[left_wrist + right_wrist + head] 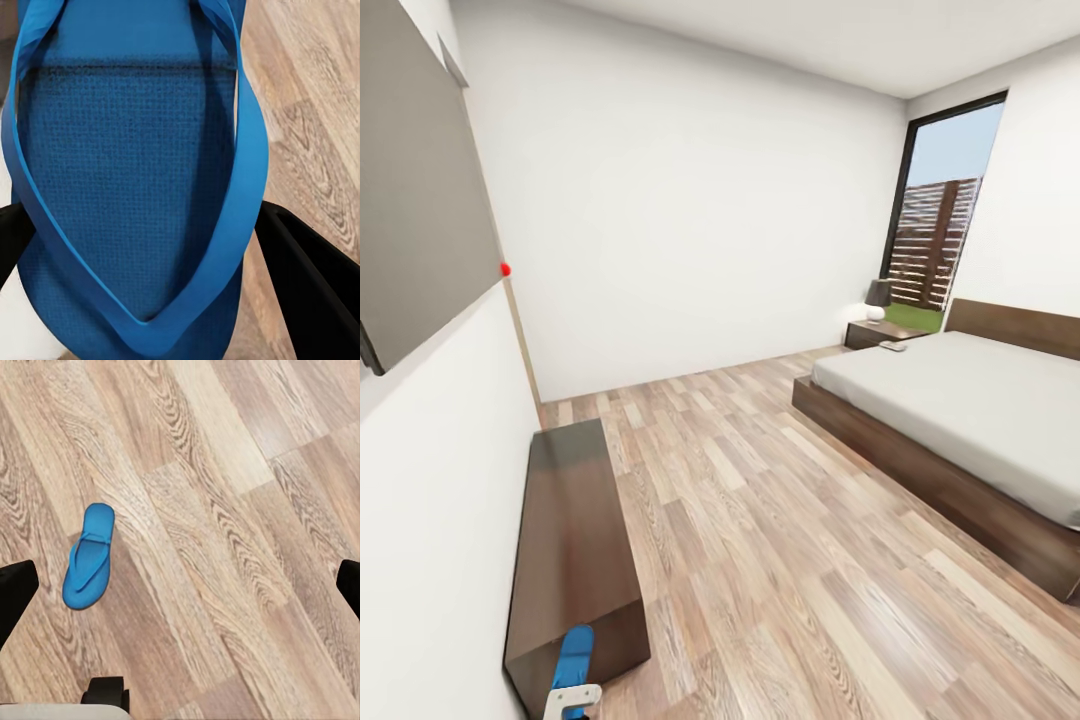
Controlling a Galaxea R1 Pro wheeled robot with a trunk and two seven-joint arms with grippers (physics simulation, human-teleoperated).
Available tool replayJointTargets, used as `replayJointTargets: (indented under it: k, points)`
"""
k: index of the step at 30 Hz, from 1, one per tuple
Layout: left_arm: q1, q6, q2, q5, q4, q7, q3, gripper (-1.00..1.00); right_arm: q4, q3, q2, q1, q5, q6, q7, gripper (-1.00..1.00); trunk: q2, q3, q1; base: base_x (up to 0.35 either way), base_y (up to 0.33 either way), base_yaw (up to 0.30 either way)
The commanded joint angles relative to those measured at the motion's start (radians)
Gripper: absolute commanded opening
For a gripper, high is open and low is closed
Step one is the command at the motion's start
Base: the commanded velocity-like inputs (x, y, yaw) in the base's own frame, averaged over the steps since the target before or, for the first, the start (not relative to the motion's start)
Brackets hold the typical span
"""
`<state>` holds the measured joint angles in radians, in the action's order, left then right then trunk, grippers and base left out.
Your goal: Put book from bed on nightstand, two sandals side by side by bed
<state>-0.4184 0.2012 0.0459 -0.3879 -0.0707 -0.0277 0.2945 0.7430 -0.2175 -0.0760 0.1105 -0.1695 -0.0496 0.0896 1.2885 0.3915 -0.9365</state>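
Observation:
One bright blue sandal (135, 165) is held between the black fingers (315, 292) of my left gripper (150, 247), which is shut on it. In the head view this sandal (573, 655) and the left gripper (572, 698) show low at the left, by the end of the bench cabinet. The other sandal (88, 559) lies flat on the plank floor, sole down, in front of my right gripper (180, 592), whose fingers (15, 596) stand wide apart and hold nothing. The bed (980, 400) is at the right, the nightstand (880, 333) beyond it. The book is on the bed, at its far edge near the nightstand.
A long low dark bench cabinet (572, 530) runs along the left wall under a dark wall panel (420, 200). On the nightstand stands a lamp (876, 298). A tall window (945, 230) is in the far corner. Wood floor (760, 520) lies between cabinet and bed.

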Motion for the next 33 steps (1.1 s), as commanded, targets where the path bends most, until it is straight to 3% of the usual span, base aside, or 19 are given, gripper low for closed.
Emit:
replayJointTargets:
  k: [1,22,29,30,33]
  points:
    - [0.0,0.003,0.0,-0.006,0.0,-0.003,0.009,-1.0,0.001,-0.005,0.001,0.0,-0.01,-0.003,0.007,1.0,0.001,0.001,0.0,0.191,-0.026,0.0]
    - [0.0,0.004,-0.001,-0.007,0.0,-0.003,0.043,-1.0,0.001,-0.004,0.004,-0.001,-0.008,-0.002,0.007,1.0,0.001,0.001,0.0,0.057,-0.004,0.0]
    - [0.0,0.003,-0.027,-0.006,0.001,-0.01,0.057,-1.0,-0.055,0.003,0.068,-0.077,-0.01,0.009,-0.004,1.0,0.001,0.001,0.0,0.0,0.0,0.0]
    - [0.0,0.003,-0.031,-0.006,0.001,-0.012,0.066,-1.0,-0.11,0.014,0.089,-0.116,-0.011,0.01,-0.029,1.0,0.001,0.001,0.0,0.0,0.0,0.0]
    - [0.0,0.003,-0.035,-0.007,0.001,-0.012,0.076,-1.0,-0.229,0.052,0.119,-0.195,-0.016,0.011,-0.096,1.0,0.001,0.001,0.0,0.0,0.0,0.0]
